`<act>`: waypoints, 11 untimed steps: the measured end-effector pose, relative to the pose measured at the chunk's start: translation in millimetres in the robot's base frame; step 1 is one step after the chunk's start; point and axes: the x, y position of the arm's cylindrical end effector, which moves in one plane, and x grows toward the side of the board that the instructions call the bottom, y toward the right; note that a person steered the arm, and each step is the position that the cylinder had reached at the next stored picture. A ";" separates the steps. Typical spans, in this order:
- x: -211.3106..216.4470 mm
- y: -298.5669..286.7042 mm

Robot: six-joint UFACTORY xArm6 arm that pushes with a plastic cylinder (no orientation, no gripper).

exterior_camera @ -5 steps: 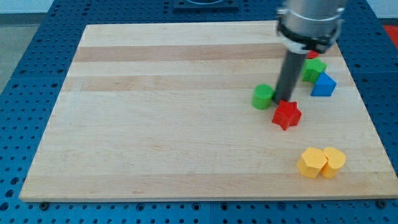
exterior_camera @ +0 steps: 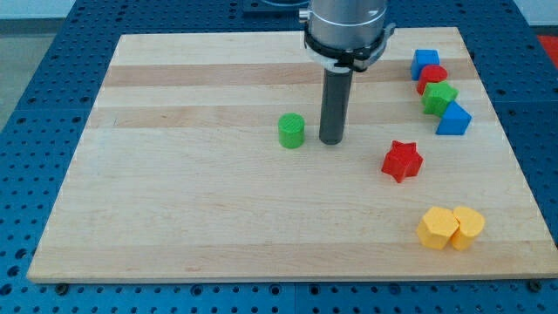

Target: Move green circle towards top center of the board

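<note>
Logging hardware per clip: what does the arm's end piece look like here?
A straight, dark grey to black cylindrical rod ending in my tip. Above it sits a wider silver-grey metallic cylinder with a black collar around its base. No cables, labels or markings are visible; the rest of the arm is cut off at the view's top.

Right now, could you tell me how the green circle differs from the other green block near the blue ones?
The green circle is a round cylinder; the other green block has an angular outline. The circle stands alone mid-board, just left of my tip; the other sits packed in the cluster at the view's right, between a red block and a blue block. Both share the same green.
</note>
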 end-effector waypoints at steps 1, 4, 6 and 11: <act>10.6 -9.2; -30.3 -44.6; -113.6 -44.6; -119.8 -83.0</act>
